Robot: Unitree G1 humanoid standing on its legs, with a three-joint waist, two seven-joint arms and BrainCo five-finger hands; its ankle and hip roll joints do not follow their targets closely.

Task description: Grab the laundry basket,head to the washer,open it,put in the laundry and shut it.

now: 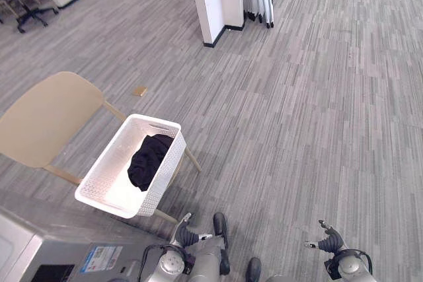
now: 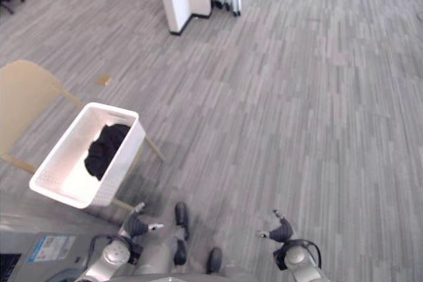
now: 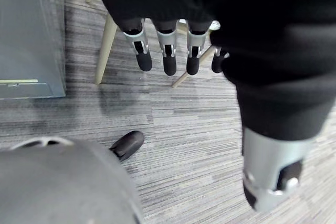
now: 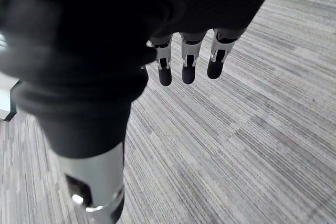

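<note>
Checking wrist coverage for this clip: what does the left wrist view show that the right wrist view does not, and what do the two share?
Left wrist view alone: past the left hand, its fingers straight and holding nothing, stand pale chair legs and the grey washer.

Right wrist view alone: the right hand, fingers also straight and empty, hangs over bare carpet.

Shared: each looks along an open, empty hand down at the same grey striped carpet. Neither holds the white laundry basket, which sits on the chair in the left eye view.

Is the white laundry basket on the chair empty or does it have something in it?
Not empty. The laundry basket sits on the chair with a bunched black garment inside; the rest of its bottom shows bare white.
</note>
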